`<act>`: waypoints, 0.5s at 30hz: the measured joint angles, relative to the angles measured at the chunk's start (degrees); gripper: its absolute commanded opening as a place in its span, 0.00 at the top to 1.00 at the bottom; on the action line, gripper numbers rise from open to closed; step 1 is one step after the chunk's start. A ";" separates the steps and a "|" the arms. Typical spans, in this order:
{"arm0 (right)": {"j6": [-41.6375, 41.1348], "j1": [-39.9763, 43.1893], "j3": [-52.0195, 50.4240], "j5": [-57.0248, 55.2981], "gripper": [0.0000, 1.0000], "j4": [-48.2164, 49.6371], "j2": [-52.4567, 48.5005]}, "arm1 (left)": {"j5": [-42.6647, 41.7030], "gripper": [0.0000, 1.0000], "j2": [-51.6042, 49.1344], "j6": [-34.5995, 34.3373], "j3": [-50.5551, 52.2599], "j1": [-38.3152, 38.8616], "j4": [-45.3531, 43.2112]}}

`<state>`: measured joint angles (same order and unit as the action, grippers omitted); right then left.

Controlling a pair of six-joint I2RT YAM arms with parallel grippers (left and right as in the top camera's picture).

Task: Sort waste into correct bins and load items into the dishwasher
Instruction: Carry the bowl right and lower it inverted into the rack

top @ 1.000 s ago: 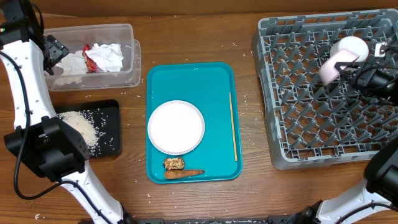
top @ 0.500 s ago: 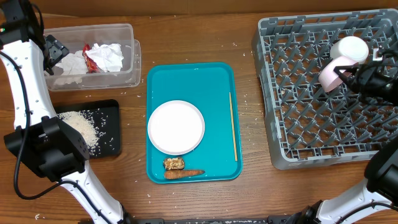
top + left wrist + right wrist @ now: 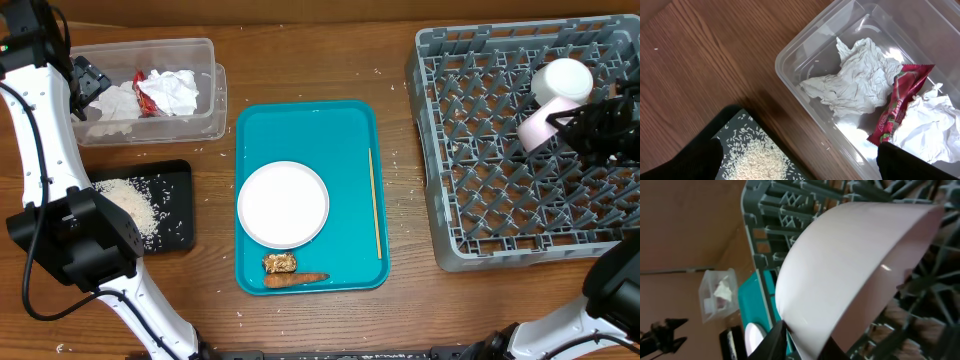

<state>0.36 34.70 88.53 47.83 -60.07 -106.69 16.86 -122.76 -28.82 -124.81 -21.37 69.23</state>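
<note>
My right gripper (image 3: 562,129) is over the grey dish rack (image 3: 500,190), easing open at the rim of a pale pink bowl (image 3: 537,128) that stands tilted among the pegs. In the right wrist view the bowl (image 3: 855,265) fills the frame, its rim loose between my right gripper's part-open fingers. A white cup (image 3: 563,79) sits just behind it. The large plate (image 3: 283,204), a brown lump (image 3: 279,262) and a carrot stick (image 3: 295,279) lie on the teal tray (image 3: 345,130). My left gripper (image 3: 800,167) hangs open over the clear tub (image 3: 805,42), which holds napkins (image 3: 855,85) and a red wrapper (image 3: 897,105).
The black tray (image 3: 182,205) with a heap of rice (image 3: 130,205) lies in front of the clear tub (image 3: 216,100). A thin wooden stick (image 3: 375,200) lies along the teal tray's right side. Stray rice grains dot the wooden table.
The right gripper has carried the pink bowl a little toward the front of the rack and lowered it among the pegs. The left arm has not moved.
</note>
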 measured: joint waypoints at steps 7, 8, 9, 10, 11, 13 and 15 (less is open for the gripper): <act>-5.88 -0.35 2.97 -6.73 0.83 -3.58 0.57 | 0.00 0.00 0.00 0.00 0.00 0.00 0.00; -6.71 -0.39 3.58 -8.09 0.82 -4.20 0.57 | 0.00 0.00 0.00 0.00 0.00 0.00 0.00; -8.24 -0.35 4.57 -13.16 0.76 -6.43 0.57 | 0.00 0.00 0.00 0.00 0.00 0.00 0.00; -8.48 -0.31 4.66 -14.25 0.69 -6.60 0.57 | 0.00 0.00 0.00 0.00 0.00 0.00 0.00; -8.94 -0.02 4.87 -17.99 0.64 -7.19 0.37 | 0.00 0.00 0.00 0.00 0.00 0.00 0.00; -10.16 0.55 5.22 -23.63 0.60 -8.87 -0.42 | 0.00 0.00 0.00 0.00 0.00 0.00 0.00; -11.17 0.79 5.22 -27.98 0.59 -10.38 -0.90 | 0.00 0.00 0.00 0.00 0.00 0.00 0.00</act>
<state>-10.81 35.48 93.76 19.86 -70.46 -107.59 16.86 -122.76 -28.82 -124.81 -21.37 69.23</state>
